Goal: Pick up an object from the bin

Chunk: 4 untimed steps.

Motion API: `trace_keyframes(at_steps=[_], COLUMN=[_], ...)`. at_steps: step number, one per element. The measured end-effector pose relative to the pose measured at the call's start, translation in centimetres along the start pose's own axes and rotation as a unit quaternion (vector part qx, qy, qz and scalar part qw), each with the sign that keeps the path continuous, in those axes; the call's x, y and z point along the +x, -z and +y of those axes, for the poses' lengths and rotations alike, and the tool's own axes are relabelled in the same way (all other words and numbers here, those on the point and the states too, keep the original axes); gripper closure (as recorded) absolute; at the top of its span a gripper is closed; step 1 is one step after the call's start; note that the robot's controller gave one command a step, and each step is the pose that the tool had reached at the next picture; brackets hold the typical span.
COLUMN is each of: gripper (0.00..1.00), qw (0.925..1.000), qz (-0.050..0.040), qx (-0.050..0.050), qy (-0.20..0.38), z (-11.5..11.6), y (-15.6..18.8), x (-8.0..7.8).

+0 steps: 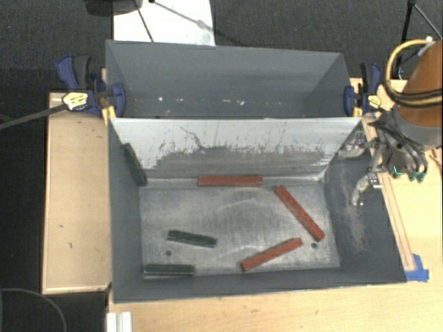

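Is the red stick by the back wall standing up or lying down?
Lying down: the red stick rests flat on the bin floor, along that wall.

Grey bin [228, 216]; red bars [299, 213]; dark bars [192, 238]

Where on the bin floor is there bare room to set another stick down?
Middle of the bin floor, between the back red stick, slanted red stick and short green stick; also the left side. Crowded front right, by the front red stick.

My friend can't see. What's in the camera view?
A robot gripper hangs over the right side of a grey bin. Inside lie three red-brown sticks and three dark green sticks, none touching it.
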<state>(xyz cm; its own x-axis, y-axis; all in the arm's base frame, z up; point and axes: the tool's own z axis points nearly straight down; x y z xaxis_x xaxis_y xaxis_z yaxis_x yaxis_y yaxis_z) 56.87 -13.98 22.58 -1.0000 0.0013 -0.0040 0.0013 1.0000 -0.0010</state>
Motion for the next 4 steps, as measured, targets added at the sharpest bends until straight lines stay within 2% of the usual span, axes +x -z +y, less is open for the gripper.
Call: trace_keyframes(at_steps=[1, 2, 3, 4], gripper=[0.0, 1.0, 0.0, 0.0], qw=[0.9999, 0.9962, 0.9964, 0.9965], qz=[-0.0038, 0.0013, 0.0013, 0.0013], qx=[0.001, 0.0, 0.0, 0.0], qy=[-0.014, -0.087, -0.085, -0.084], z=[1.3, 0.7, 0.8, 0.8], y=[-4.4, -10.6, -10.6, -10.6], x=[-0.4, 6.8, 6.8, 6.8])
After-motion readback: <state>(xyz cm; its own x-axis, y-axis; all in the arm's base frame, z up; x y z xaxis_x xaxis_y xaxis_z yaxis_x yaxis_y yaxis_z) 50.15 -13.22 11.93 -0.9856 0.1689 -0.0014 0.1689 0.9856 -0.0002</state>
